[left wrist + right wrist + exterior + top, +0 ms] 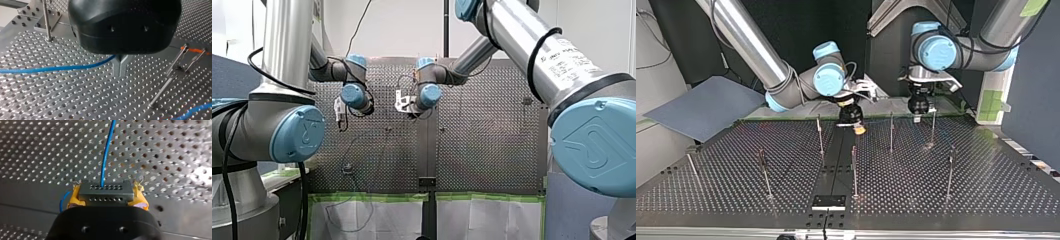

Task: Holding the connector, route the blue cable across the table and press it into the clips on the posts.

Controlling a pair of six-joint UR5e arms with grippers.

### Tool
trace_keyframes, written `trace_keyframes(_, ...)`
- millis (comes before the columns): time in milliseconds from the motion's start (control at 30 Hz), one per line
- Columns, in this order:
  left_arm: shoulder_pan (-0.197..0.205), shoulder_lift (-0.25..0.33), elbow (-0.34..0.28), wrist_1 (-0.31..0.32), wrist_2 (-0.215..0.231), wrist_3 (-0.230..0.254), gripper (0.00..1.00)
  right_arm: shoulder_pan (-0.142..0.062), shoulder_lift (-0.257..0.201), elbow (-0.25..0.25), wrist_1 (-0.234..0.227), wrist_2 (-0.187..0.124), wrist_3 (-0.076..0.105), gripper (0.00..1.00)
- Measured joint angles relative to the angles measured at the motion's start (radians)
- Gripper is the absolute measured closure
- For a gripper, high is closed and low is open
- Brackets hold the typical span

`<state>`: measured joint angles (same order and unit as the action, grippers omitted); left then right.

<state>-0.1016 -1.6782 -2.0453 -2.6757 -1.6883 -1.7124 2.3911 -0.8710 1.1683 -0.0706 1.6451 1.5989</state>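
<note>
We're in a bay with a dark backdrop behind the arms in the top view. The big perforated metal table [986, 190] fills the floor of it, glinting with rows of holes, and a darker strip runs down its middle. At the top view's left, a grey-blue panel [706, 107] slopes beside the table's corner. In the front view, green tape [372, 197] lines the near edge above pale sheets.

Both arms hang over the half far from the top view's camera. Thin posts [891, 132] stand upright and well apart across the surface. A small black plate [828, 202] sits at the edge nearest the top view's camera.

Now our right gripper [857, 129]: its yellow pads are clamped on either side of the dark connector [105, 195], low over the middle strip. The blue cable [106, 152] leaves the connector's face and runs ahead over the holes.

And our left gripper [119, 73]: its metal fingers are pressed together low over the table. The cable comes in from the side, right into the notch between them.
</note>
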Motion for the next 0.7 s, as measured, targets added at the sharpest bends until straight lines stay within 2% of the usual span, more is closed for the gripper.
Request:
trace_keyframes(167, -0.01, -0.034, -0.005, 0.033, 0.019, 0.003, 1.0, -0.003, 0.0, 0.026, -0.002, -0.003, -0.009, 1.0)
trace_keyframes(367, -0.014, -0.076, -0.005, 0.066, 0.024, -0.024, 1.0, -0.008, 0.001, 0.046, -0.002, -0.008, -0.019, 1.0)
trace_keyframes(700, -0.018, -0.15, -0.005, 0.094, 0.026, -0.025, 1.0, -0.014, 0.009, 0.05, -0.005, -0.055, -0.021, 1.0)
